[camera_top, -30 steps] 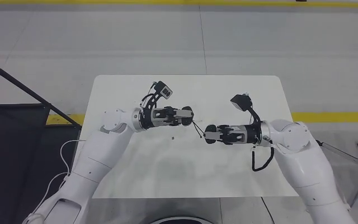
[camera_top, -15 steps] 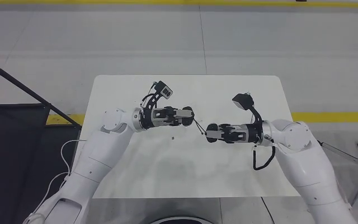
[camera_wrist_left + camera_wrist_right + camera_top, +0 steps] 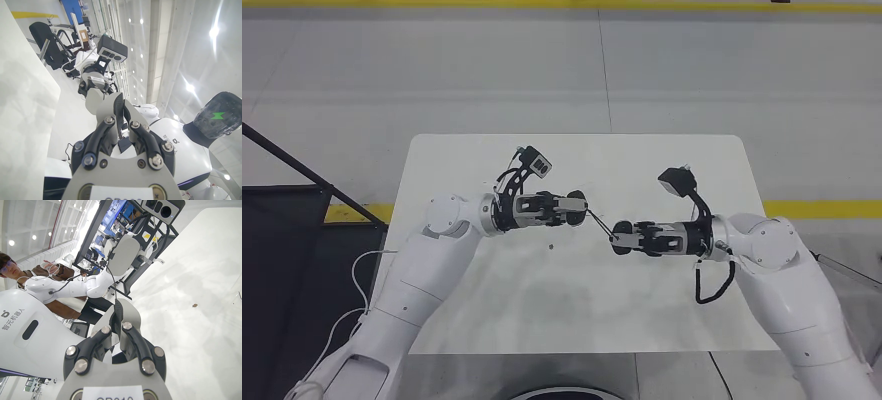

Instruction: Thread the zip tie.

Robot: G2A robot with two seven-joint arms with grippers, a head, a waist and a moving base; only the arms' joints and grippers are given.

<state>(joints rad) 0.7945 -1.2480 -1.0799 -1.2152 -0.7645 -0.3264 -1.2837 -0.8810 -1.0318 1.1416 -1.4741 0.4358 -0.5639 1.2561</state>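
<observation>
A thin black zip tie (image 3: 599,224) spans the short gap between my two grippers above the middle of the white table (image 3: 672,310). My left gripper (image 3: 583,207) is nearly closed on one end, a small gap left between its pads. My right gripper (image 3: 615,237) is shut on the other end (image 3: 117,306). In the right wrist view the zip tie's strand (image 3: 112,277) curves from my right fingertips across to the left gripper's fingers (image 3: 126,255), where a small black piece sits at their edge. Both grippers hang a little above the tabletop.
A tiny brown speck (image 3: 552,244) lies on the table just below the left gripper. Bare table surface spreads on all sides of the grippers. A black frame (image 3: 282,160) stands off the table's left side.
The right gripper has shifted slightly to the right. The zip tie between the grippers now looks straighter, with less slack than a second ago. The left arm has held still.
</observation>
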